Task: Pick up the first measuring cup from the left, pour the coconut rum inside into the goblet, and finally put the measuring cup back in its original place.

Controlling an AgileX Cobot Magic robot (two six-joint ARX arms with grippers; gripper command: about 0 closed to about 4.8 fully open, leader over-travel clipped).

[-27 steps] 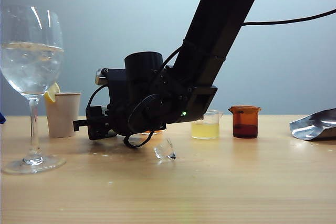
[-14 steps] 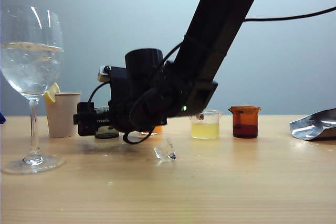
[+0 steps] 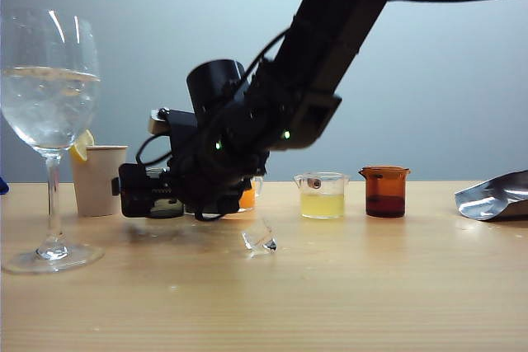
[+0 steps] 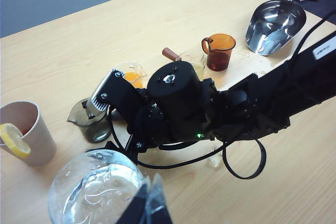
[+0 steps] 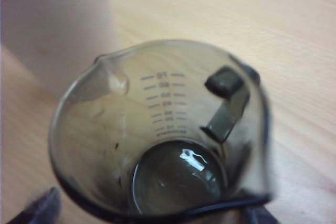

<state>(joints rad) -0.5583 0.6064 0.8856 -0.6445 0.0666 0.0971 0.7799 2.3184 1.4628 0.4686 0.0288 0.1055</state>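
Your right gripper (image 3: 132, 191) sits low over the table (image 3: 346, 286), jaws spread wide around the measuring cup (image 5: 157, 135) without holding it. That smoky grey cup (image 4: 89, 121) stands upright on the wood, between the paper cup (image 3: 97, 179) and the cup of orange liquid (image 4: 131, 74). The goblet (image 3: 49, 121), holding clear liquid (image 3: 48, 105), stands nearer the camera than the paper cup. The left gripper is shut on nothing.
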